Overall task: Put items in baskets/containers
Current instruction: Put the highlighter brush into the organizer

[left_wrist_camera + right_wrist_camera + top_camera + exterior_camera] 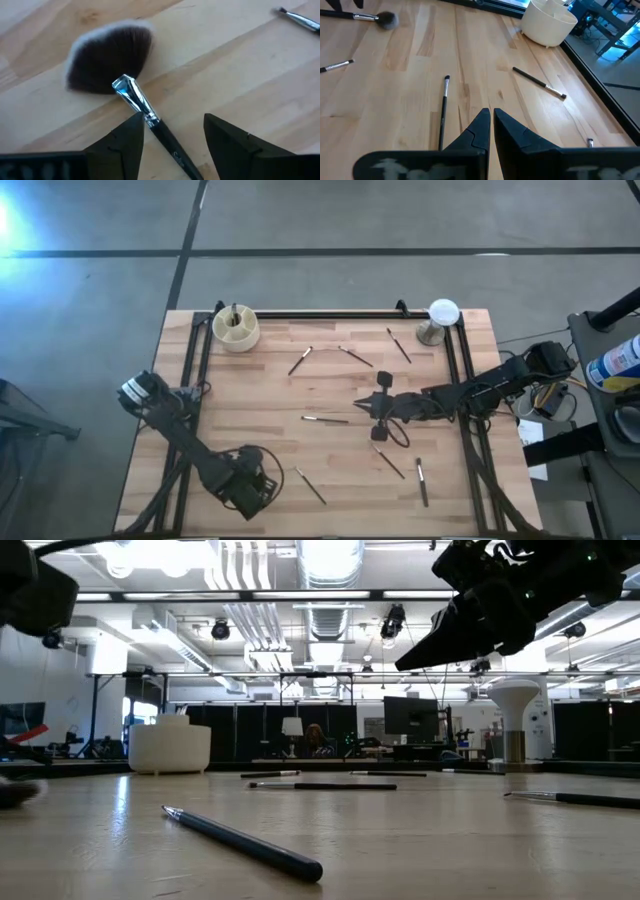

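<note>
The left gripper (pixel 172 125) hangs low over the counter (pixel 240 60), fingers apart on either side of the fan brush's (pixel 107 57) handle. The right gripper (pixel 491 114) holds its fingers together above bare wood. The cup (pixel 237 330) stands in the high view's upper left.

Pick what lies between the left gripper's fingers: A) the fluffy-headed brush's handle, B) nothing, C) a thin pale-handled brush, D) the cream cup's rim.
A: in the left wrist view the left gripper stands open astride the handle of the fluffy-headed brush, which lies on the table.
</note>
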You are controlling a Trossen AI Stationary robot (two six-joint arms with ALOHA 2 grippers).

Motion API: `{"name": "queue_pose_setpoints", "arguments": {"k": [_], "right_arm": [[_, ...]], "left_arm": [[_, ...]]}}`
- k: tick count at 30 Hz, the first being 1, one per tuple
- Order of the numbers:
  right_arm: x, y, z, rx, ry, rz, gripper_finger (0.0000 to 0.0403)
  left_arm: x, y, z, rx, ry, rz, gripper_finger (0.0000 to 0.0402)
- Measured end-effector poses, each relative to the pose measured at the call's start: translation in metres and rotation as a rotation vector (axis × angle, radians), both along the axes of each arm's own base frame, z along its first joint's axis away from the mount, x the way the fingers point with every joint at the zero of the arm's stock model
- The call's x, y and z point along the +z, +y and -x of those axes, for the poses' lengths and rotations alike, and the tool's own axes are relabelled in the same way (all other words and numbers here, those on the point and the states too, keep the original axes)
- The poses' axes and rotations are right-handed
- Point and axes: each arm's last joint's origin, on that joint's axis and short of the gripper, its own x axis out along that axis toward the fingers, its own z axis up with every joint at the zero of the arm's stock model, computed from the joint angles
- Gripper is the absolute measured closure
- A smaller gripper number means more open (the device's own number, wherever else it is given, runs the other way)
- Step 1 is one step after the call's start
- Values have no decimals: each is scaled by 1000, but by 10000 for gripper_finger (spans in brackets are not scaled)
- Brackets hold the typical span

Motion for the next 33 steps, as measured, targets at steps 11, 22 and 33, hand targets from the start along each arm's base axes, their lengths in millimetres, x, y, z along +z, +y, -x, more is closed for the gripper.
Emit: {"name": "queue_pose_setpoints", "arguments": {"k": [11, 22, 33], "right_arm": [[0, 0, 0, 0, 0, 0, 385], [0, 0, 0, 0, -1, 0, 385], [0, 0, 0, 0, -2, 0, 385]], "left_arm": [[-25, 0, 24, 17, 106, 21, 205], [-28, 1, 31, -72, 150, 13, 277], [-29, 4, 34, -180, 170, -22, 372]]}}
